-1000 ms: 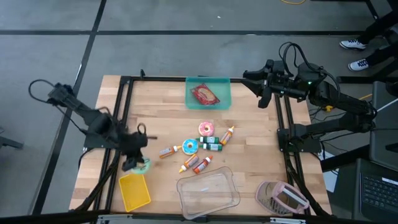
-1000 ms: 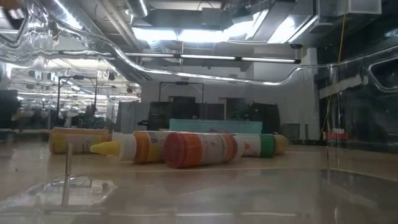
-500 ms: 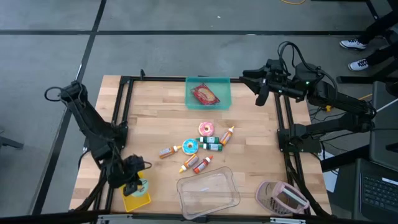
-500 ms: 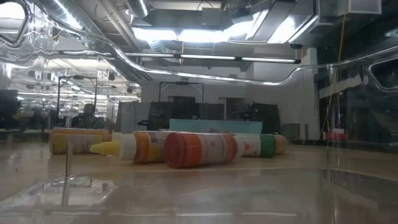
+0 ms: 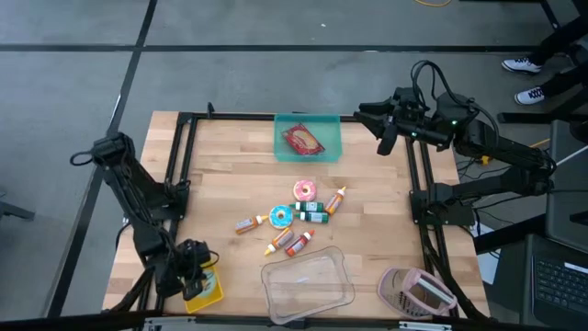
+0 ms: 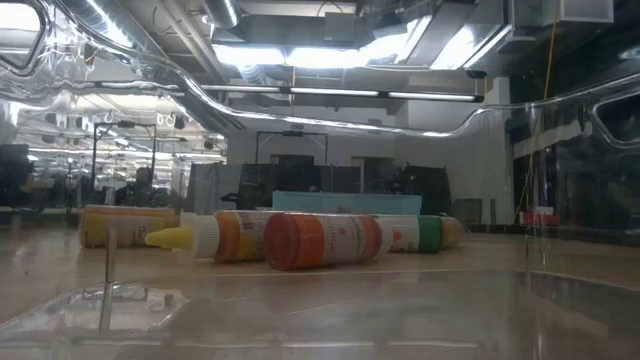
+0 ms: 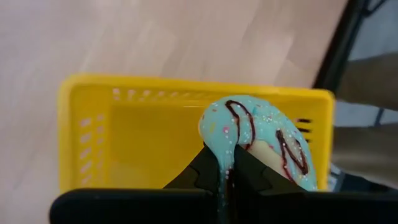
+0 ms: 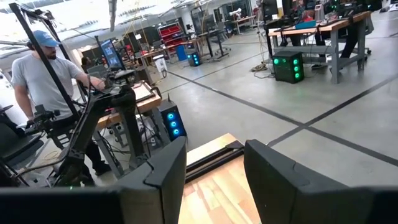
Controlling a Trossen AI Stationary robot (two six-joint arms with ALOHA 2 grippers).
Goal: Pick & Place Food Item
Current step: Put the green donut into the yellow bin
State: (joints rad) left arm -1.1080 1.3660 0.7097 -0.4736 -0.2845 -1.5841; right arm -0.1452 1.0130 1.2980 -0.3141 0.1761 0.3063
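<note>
A teal-frosted donut point(image 7: 258, 140) with dark drizzle hangs over the yellow basket point(image 7: 124, 137) at the table's near left corner, with my left gripper point(image 7: 221, 171) shut on it. From above, that gripper point(image 5: 195, 276) covers most of the basket point(image 5: 211, 294). My right gripper point(image 5: 382, 136) is raised at the far right, open with nothing between its fingers point(image 8: 214, 168). A pink donut point(image 5: 305, 190) and a blue donut point(image 5: 281, 216) lie mid-table among small bottles point(image 6: 320, 240). My left gripper pinches the donut's frosted rim point(image 7: 225, 149) between its two fingers. They come steeply from above, slanting toward the near edge. The donut stands on edge and tilted over the basket's inside. Whether it touches the basket floor, I cannot tell.
A teal bin point(image 5: 329, 129) holding a red food item stands at the far middle. A clear plastic container point(image 5: 308, 285) sits at the near middle, and a pink object point(image 5: 413, 292) lies at the near right. A black frame rail point(image 5: 179, 175) runs along the left.
My left gripper has carried the donut toward the table's near edge and down, from beyond the basket's far end to over the basket, rolling its wrist on the way. It has stayed shut on the donut.
</note>
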